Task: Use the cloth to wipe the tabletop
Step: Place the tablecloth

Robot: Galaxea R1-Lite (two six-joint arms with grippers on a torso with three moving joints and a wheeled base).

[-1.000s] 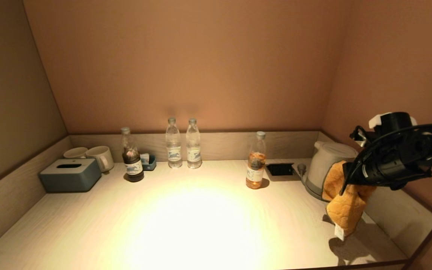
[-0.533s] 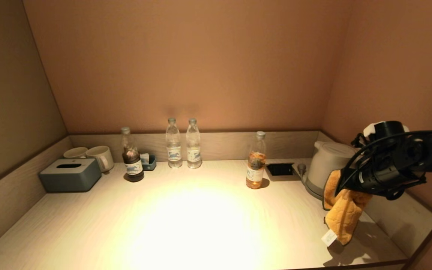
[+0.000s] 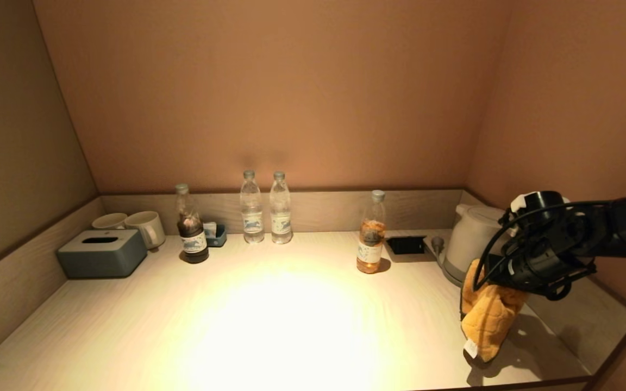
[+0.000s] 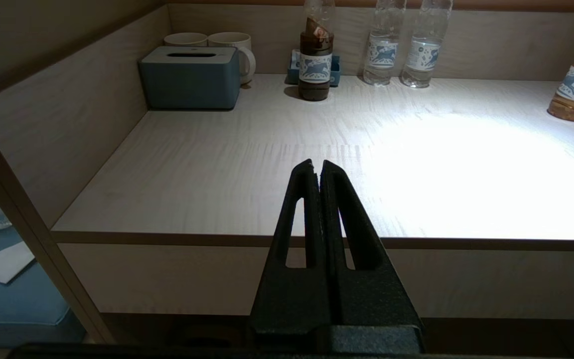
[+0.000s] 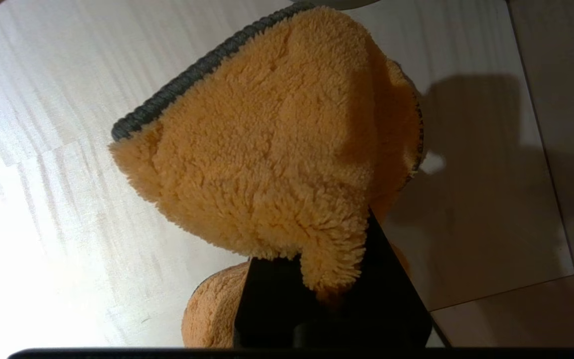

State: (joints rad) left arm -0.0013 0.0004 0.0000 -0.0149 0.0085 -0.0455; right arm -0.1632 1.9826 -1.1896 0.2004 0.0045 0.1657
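Note:
A fluffy orange cloth (image 3: 487, 320) with a dark hem and a white tag hangs from my right gripper (image 3: 500, 279) at the table's front right corner. Its lower end reaches the pale wood tabletop (image 3: 291, 315) or hangs just above it. In the right wrist view the cloth (image 5: 277, 144) covers the fingertips of the gripper (image 5: 332, 279), which is shut on it. My left gripper (image 4: 317, 167) is shut and empty, parked in front of the table's front left edge, out of the head view.
A white kettle (image 3: 473, 239) stands right behind the cloth. An amber bottle (image 3: 371, 233), two clear bottles (image 3: 265, 209) and a dark bottle (image 3: 191, 225) stand along the back. A grey tissue box (image 3: 101, 252) and two mugs (image 3: 133, 225) are at the back left. A raised side panel (image 3: 584, 320) borders the right.
My right gripper has come down and slightly left with the cloth. The cloth's lower end has dropped from well above the table to its surface.

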